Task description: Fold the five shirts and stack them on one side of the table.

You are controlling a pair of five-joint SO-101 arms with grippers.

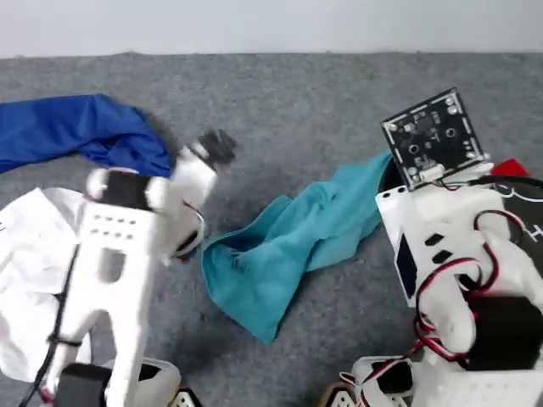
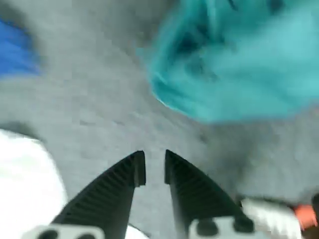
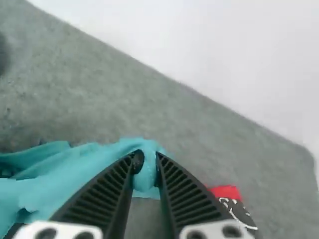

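Bright, diffuse light
Soft shadows edge the crumpled teal cloth shirt (image 1: 284, 254) on the grey felt table (image 1: 322, 110) — wall (image 1: 271, 25) glows white.

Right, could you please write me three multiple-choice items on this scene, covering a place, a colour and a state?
1. Where is the teal shirt? A hanging off an edge; B crumpled on the middle of the grey table; C folded on a stack.
2. What colour is the shirt at the high view's upper left? A red; B yellow; C blue.
3. The right gripper is: A shut on the teal shirt; B open and empty; C holding a white shirt.
Answers: B, it lies bunched between the arms; C, the blue shirt lies there; A, teal cloth sits pinched in it.
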